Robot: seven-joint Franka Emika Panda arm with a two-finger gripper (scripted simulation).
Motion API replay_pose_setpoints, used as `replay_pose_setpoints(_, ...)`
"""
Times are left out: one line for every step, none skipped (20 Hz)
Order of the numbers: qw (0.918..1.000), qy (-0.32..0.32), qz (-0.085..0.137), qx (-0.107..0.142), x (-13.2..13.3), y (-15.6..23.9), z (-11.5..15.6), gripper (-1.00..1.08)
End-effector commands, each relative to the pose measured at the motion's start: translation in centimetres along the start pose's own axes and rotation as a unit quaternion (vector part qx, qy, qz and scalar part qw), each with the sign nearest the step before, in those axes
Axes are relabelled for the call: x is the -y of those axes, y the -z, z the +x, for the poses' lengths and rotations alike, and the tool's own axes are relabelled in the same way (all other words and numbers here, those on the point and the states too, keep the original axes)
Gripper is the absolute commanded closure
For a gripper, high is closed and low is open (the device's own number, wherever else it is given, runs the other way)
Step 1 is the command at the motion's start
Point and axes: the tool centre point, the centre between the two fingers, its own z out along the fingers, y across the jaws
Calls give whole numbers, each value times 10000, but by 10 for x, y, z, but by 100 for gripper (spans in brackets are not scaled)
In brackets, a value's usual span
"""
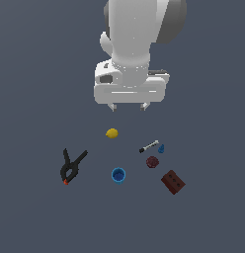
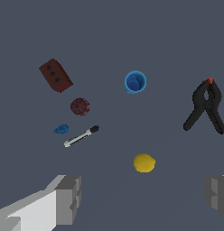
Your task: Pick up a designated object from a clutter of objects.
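The designated object is a small dark maroon bumpy ball point(image 1: 152, 162) point(image 2: 80, 106) lying among the clutter, between the marker and the brown block. My gripper point(image 1: 128, 106) point(image 2: 142, 198) hangs high above the floor, open, with nothing between its fingers point(image 2: 68, 198). It is above and behind the yellow lemon point(image 1: 112, 133) point(image 2: 144, 163), well apart from the ball, which lies toward the exterior view's right of it.
Around the ball lie a black-and-white marker point(image 1: 149, 146) point(image 2: 81, 136), a tiny blue piece point(image 1: 161, 148) point(image 2: 61, 129), a reddish-brown block with holes point(image 1: 173, 182) point(image 2: 55, 75), a blue cup point(image 1: 118, 175) point(image 2: 135, 82) and a black clamp point(image 1: 71, 166) point(image 2: 206, 105).
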Motion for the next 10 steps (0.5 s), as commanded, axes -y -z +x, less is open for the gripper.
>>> replay_pose_setpoints(10000, 0, 0, 0, 0, 0, 0, -92)
replay_pose_setpoints(10000, 6, -3, 3, 0, 0, 0, -92)
replay_pose_setpoints(10000, 21, -11, 10, 0, -1, 0, -92)
replay_pose_setpoints(10000, 47, -25, 22, 1, -2, -1, -92)
replay_pose_setpoints(9999, 82, -43, 38, 2, -4, -1, -92)
replay_pose_setpoints(9999, 127, -66, 59, 3, -6, -2, -92)
replay_pose_setpoints(9998, 179, -92, 83, 4, -9, -3, -92)
replay_pose_setpoints(9996, 223, -114, 103, 5, -11, -3, -92)
replay_pose_setpoints(9995, 255, -130, 118, 6, -12, -4, -92)
replay_pose_setpoints(9994, 277, -141, 128, 6, -13, -4, -92)
